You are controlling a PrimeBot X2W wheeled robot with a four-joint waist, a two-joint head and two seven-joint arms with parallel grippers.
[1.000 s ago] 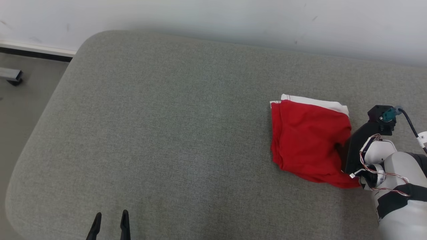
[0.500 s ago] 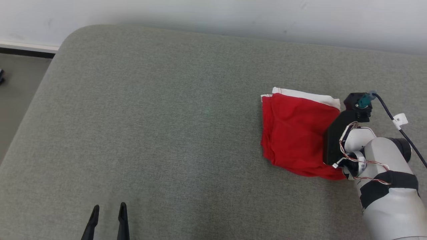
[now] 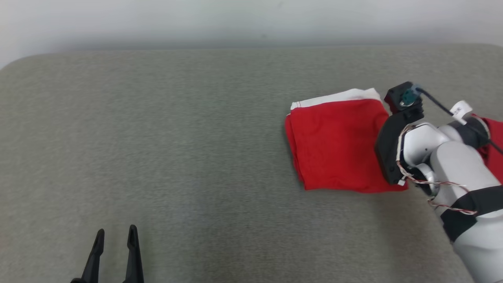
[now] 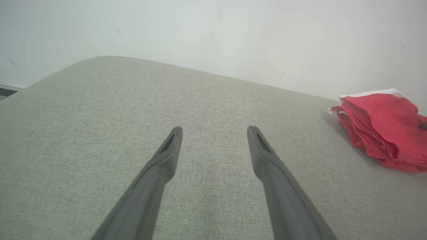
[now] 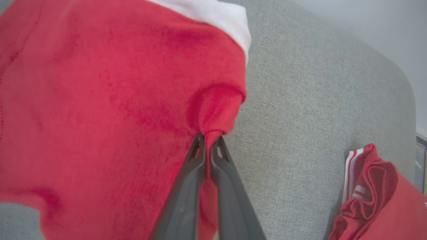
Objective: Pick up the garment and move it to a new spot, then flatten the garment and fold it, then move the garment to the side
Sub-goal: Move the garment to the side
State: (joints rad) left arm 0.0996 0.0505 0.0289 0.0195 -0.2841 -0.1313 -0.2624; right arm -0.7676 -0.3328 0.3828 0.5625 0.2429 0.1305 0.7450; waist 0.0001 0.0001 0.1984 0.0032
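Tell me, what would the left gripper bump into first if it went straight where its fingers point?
Probably the grey cushion: the open left gripper points low across its top. If it skims above, the white wall comes next. The red garment lies off to the right.

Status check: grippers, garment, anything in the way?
Right gripper shut on edge of folded red garment. Left gripper open, empty, over grey cushion. Second red garment lies apart, off to the right.

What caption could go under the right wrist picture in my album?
Right gripper pinching a fold of the red garment on the grey cushion.
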